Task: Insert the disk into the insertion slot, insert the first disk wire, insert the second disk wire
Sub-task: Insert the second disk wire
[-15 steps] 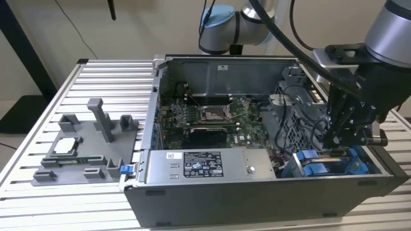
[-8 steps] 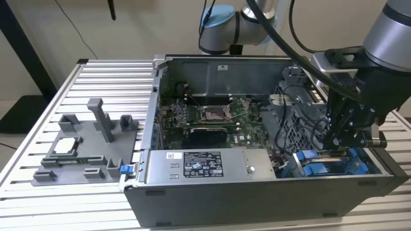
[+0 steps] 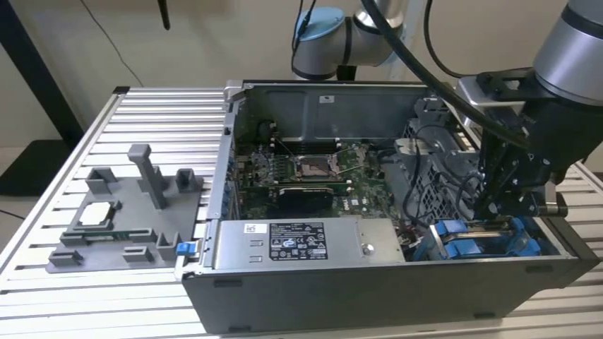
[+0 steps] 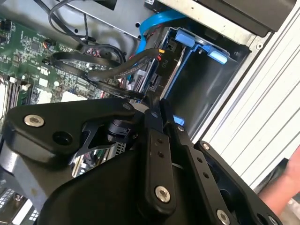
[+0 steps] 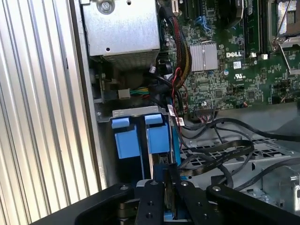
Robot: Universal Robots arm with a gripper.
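**A:** Where is the black pincer (image 3: 496,212), taking the grey labelled power-supply box (image 3: 292,244) as the mark?

**B:** Just past the box's end on the exterior view's right, lowered into the open dark-grey computer case (image 3: 377,304). It is clenched.

**A:** And the disk?

**B:** The bright blue plastic carrier frame of the disk (image 5: 158,138) stands in the grey metal insertion slot (image 5: 136,111), just beside that box. Its silver face I cannot make out.

**A:** Any room there?

**B:** Little. In the second wrist view the pincer (image 4: 153,101) tips touch or nearly touch a black wire plug (image 4: 157,79) at the slot's edge. Looped black cables (image 5: 220,150) crowd one side, and the case wall borders the other, with the ribbed aluminium surface (image 3: 56,282) beyond.
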